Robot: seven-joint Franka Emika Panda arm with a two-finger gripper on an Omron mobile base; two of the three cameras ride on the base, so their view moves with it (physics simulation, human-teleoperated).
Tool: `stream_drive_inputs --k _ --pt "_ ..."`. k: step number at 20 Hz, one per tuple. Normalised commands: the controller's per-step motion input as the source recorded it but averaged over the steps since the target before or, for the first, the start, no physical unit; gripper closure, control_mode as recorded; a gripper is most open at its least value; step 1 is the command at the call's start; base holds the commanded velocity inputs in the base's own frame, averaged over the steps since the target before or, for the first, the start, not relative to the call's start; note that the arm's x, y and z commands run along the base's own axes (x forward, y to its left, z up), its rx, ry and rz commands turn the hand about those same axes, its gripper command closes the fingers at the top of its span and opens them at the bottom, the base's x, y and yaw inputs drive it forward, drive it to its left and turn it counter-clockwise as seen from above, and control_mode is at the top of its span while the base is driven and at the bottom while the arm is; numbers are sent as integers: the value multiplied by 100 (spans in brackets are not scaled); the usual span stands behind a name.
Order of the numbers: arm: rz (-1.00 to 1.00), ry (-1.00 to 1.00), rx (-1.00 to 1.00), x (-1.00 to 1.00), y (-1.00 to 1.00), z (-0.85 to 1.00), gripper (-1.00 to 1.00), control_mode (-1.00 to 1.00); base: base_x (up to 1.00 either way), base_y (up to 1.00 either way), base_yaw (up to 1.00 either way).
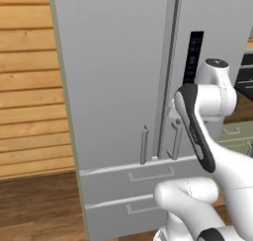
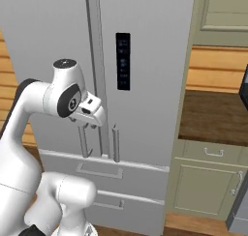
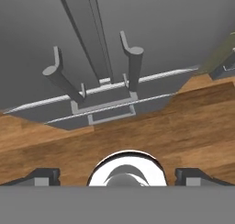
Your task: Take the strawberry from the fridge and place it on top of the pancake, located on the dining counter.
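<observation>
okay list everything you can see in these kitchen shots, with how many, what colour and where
fridge: one, light grey, straight ahead, both upper doors shut
door handles: two, grey vertical bars, either side of the door seam
drawer fronts: two, grey, below the doors
control panel: one, black, on the right door
wood wall: tan planks, left of the fridge
cabinet: pale green, right of the fridge
worktop: dark brown, above that cabinet
floor: brown wood
gripper: one, white, dark fingertips, open, in front of the handles
</observation>
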Motion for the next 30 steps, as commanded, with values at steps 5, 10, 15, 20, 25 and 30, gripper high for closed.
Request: stream_drive_inputs --k 5,10,15,20,25,30 --pt "0 0 0 0 0 0 -100 100 -88 -3 0" --pt "0 0 0 0 0 0 -100 100 -52 -3 0" --pt "1 3 0 48 -16 -17 -100 -100 0 -2 0" --pt "5 0 0 53 -7 -53 -100 -100 0 0 0" --pt "0 0 0 35 -11 -40 -100 -100 0 0 0" --pt "0 0 0 50 -9 -27 -100 -100 0 0 0"
